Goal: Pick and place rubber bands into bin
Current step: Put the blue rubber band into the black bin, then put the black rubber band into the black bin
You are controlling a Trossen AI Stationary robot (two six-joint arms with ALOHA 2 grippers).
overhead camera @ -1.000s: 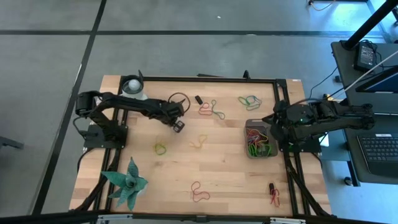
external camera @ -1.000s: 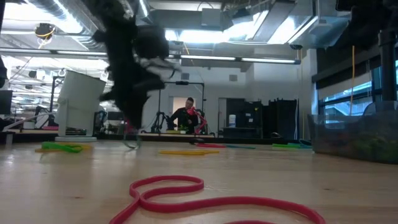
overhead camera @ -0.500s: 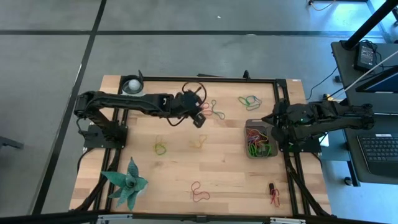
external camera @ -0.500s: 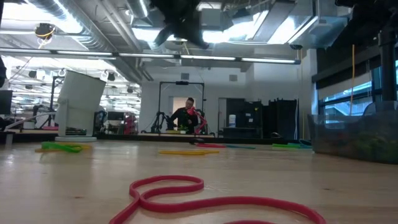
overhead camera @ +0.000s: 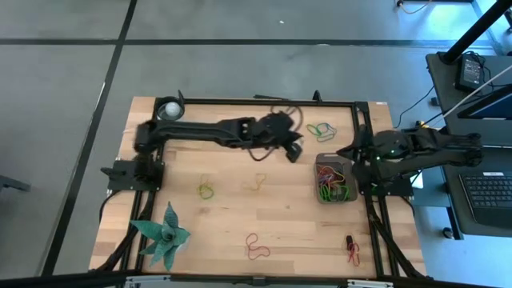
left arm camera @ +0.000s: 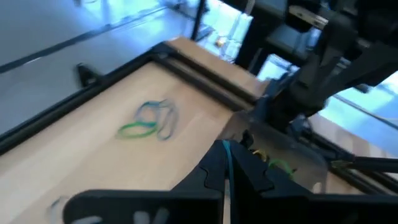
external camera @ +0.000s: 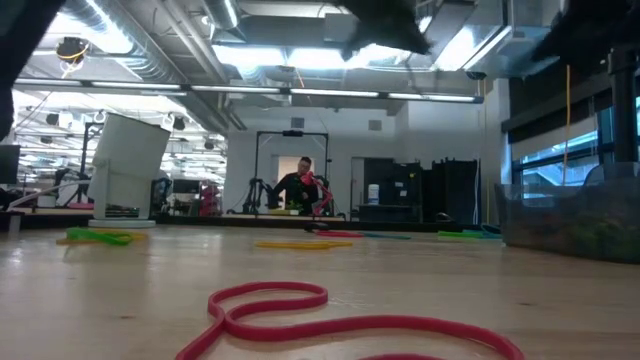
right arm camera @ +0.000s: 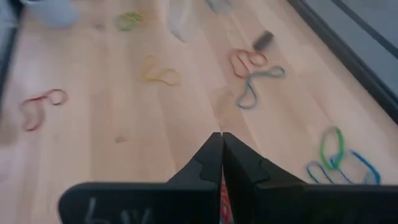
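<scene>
While my left arm stretches across the far part of the light wooden table (overhead camera: 232, 216), my left gripper (overhead camera: 294, 152) hangs just beside the small dark grey rectangular bin (overhead camera: 318, 160), off its far corner on the side facing the table's middle. Its jaws are pressed together on a thin greenish rubber band (left arm camera: 227, 163), which shows as a line running between the fingertips in my left wrist view. The bin sits against the black metal frame rail (overhead camera: 370, 216) at my right edge of the table, and a heap of coloured rubber bands (overhead camera: 332, 182) already lies in it. My right gripper (right arm camera: 221, 163) waits at the bin's rail side, its jaws closed to a slit; a strip of red and blue colour shows low between the fingers, though I cannot tell whether it is held.

Beyond the bin's far wall a green and blue cluster of bands (overhead camera: 322, 129) lies close to the far rail. Toward the table's middle from the bin, the wood is open, with a yellow band (overhead camera: 255, 183) and a green band (overhead camera: 206, 191) spread apart. Nearer than the bin, a red band (overhead camera: 256, 246) and another red band with a small black piece (overhead camera: 351, 248) lie by the near edge. A green spiky plant (overhead camera: 162, 234) stands at the corner farthest from the bin.
</scene>
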